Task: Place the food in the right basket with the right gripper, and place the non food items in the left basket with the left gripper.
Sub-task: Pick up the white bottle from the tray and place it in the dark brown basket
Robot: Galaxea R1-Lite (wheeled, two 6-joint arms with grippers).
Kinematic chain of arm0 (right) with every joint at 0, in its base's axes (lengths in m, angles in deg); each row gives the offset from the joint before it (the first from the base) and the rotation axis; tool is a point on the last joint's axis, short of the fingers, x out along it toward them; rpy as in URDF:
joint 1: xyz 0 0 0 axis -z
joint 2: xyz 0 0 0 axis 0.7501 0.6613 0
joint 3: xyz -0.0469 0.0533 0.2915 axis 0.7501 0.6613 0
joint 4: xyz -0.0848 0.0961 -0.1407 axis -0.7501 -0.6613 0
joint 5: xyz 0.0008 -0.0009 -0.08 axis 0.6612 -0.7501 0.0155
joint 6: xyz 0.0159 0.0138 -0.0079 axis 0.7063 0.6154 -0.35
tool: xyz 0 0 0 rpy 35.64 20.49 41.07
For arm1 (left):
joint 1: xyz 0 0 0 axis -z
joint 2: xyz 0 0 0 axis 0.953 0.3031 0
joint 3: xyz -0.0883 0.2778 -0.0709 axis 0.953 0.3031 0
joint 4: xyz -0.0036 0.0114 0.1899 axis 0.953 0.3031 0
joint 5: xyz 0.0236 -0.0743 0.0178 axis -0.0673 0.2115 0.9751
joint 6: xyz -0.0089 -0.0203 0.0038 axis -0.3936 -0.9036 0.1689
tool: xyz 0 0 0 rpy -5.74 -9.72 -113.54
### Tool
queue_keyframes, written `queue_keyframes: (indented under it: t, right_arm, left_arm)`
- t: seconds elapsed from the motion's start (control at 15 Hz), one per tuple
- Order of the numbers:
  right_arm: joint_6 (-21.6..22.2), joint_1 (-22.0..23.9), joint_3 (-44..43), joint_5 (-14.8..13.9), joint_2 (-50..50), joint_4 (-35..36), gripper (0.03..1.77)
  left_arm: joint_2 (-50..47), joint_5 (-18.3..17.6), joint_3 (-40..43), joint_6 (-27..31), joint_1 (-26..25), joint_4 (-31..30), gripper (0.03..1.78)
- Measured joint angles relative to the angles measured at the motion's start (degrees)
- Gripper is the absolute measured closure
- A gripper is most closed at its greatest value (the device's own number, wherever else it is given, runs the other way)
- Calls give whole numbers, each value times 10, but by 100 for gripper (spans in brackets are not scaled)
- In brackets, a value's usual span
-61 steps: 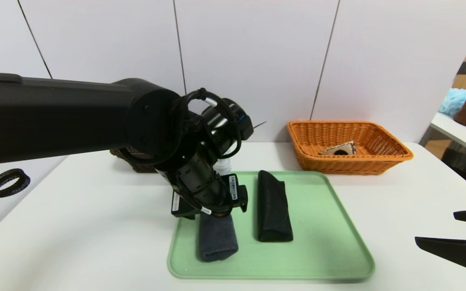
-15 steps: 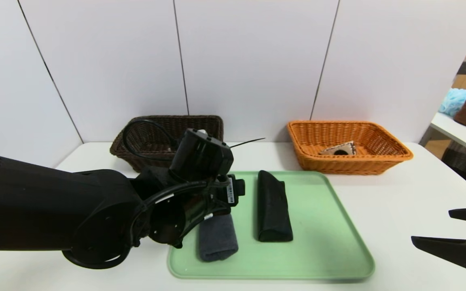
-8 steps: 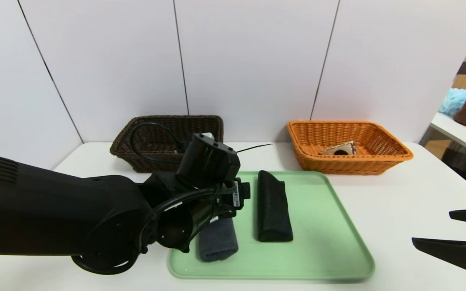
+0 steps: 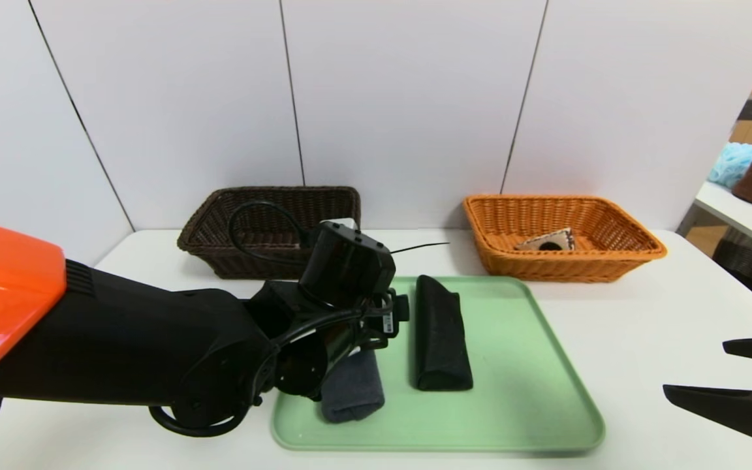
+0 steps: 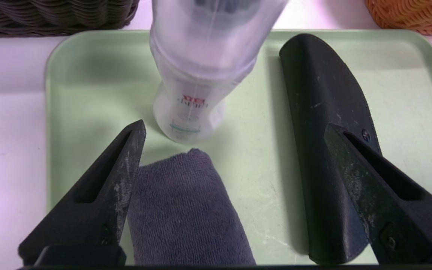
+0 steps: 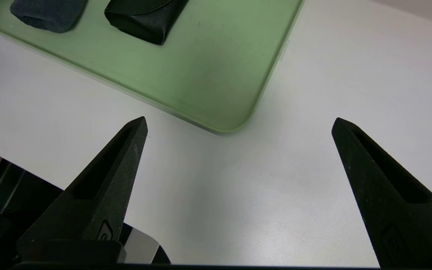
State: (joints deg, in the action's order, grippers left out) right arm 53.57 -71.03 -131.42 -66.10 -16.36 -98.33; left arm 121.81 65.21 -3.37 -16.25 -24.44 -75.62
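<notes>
the orange right basket (image 4: 562, 238) already holds one small packet (image 4: 548, 241), probably a snack though it is too small to read, while the green tray (image 4: 513, 391) carries a clear plastic bottle (image 5: 201, 75), a rolled grey towel (image 5: 186, 213) and a black case (image 5: 321, 112), all non food bound for the brown left basket (image 4: 245, 215). the left gripper (image 5: 234, 129) hangs over the tray with jaws spread wide and empty, towel and bottle between its tips. the right gripper (image 6: 238, 123) waits wide apart and empty over bare table (image 6: 313, 75) beside the tray.

The translucent bottle (image 5: 197, 75) bears a small red and teal label, too blurred to read
</notes>
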Motion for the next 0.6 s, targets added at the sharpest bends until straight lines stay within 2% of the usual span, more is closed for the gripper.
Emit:
queue_keyframes:
  t: [0.6]
  right_arm:
    - [0, -4, 0, 0, 2, 0, 11]
  left_arm:
    - [23, 0, -17, 22, -24, -12, 12]
